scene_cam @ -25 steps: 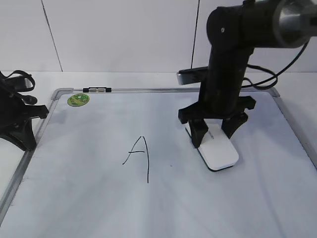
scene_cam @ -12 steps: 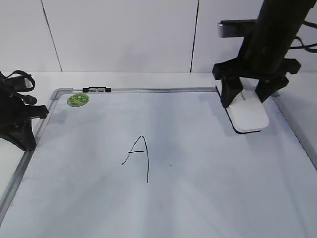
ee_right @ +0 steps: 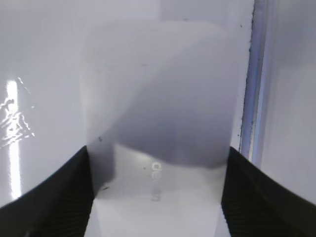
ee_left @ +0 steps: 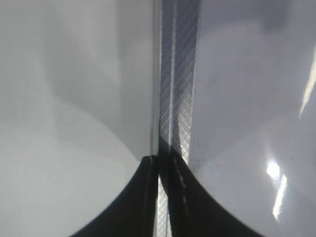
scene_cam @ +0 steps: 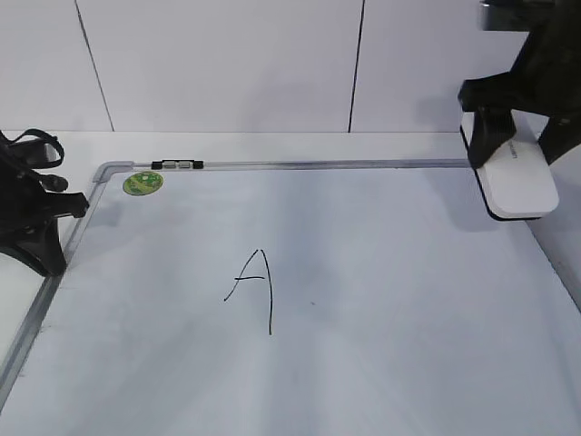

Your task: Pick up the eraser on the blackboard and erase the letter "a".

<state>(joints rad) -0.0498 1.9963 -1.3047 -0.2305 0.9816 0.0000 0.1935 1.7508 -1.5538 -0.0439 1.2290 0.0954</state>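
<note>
The white eraser is clamped between the fingers of my right gripper over the far right corner of the blackboard. In the right wrist view the eraser fills the gap between the jaws, with the board's right frame beside it. A tall capital "A" is on the board. No small letter "a" shows. My left gripper is shut and empty at the board's left frame, its fingertips over the rail.
A round green sticker and a small black-and-white clip sit at the board's far left corner. A tiny dark speck lies right of the "A". White wall panels stand behind the table.
My right gripper has carried the eraser from beside the "A" to the right and back, to the board's far right corner. The left arm has not moved.
</note>
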